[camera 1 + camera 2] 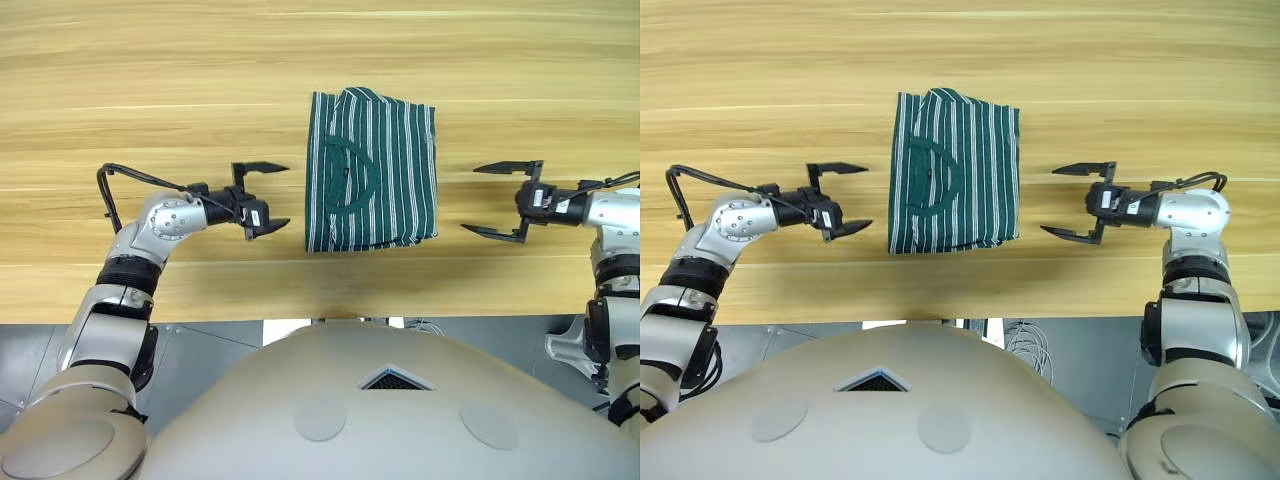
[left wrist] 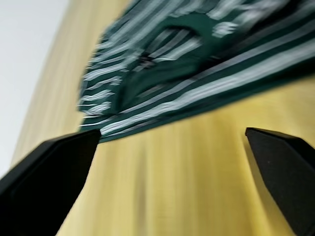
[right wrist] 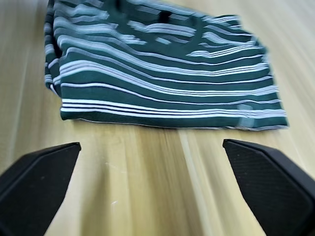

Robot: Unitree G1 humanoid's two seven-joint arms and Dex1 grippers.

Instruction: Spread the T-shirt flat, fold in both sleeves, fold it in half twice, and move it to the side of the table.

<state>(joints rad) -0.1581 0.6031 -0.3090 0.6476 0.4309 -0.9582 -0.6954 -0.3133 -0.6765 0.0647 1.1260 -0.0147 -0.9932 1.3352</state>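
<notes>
A dark green T-shirt (image 1: 371, 170) with white stripes lies folded into a compact rectangle on the wooden table (image 1: 150, 80), near its front edge. My left gripper (image 1: 272, 196) is open just left of the shirt, fingers pointing at its left edge, not touching it. My right gripper (image 1: 497, 200) is open a little right of the shirt, fingers aimed at its right edge with a gap between. The wrist views show the T-shirt (image 2: 187, 64) (image 3: 162, 73) lying beyond each pair of spread black fingers (image 2: 49, 177) (image 3: 266, 177).
Bare light wood stretches to the far side and to both sides of the shirt. The table's front edge (image 1: 250, 318) runs close below the grippers, with grey floor beyond it.
</notes>
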